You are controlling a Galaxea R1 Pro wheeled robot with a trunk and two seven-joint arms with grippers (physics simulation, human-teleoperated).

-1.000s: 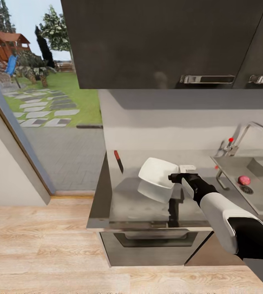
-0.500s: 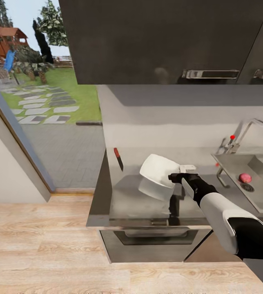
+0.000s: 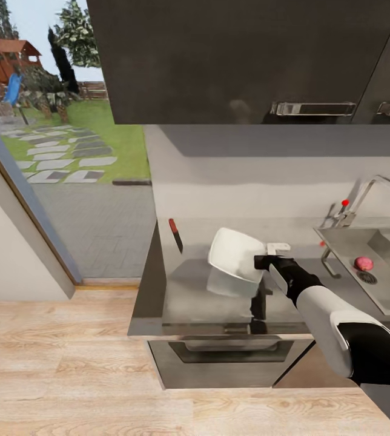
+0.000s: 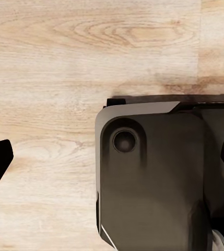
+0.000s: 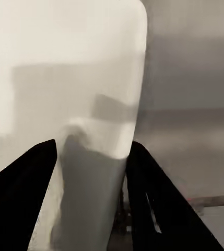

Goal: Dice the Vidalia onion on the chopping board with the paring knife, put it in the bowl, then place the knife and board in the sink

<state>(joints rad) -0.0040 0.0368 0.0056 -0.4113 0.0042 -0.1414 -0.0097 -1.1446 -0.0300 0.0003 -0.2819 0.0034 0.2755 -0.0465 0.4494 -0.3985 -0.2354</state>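
Observation:
My right gripper (image 3: 261, 261) is shut on the rim of the white bowl (image 3: 237, 255), which hangs tilted steeply just above the grey countertop (image 3: 189, 303). In the right wrist view the bowl's wall (image 5: 65, 78) sits pinched between the two black fingers (image 5: 23, 178). The paring knife (image 3: 175, 235), red-handled, lies at the counter's back left. A reddish Vidalia onion (image 3: 363, 263) rests in the grey sink (image 3: 340, 242) beside the drain. The chopping board is out of view. My left gripper (image 4: 112, 162) is open, hanging over the robot's base and the wooden floor.
Dark upper cabinets (image 3: 249, 60) hang low over the counter. A chrome tap (image 3: 364, 200) stands behind the sink. A dark cabinet front (image 3: 225, 357) sits under the counter edge. A glass door (image 3: 56, 151) to the garden is at the left.
The bowl has tipped steeper and shifted slightly right with my right gripper. The head view moved a little between the first earlier frame and now.

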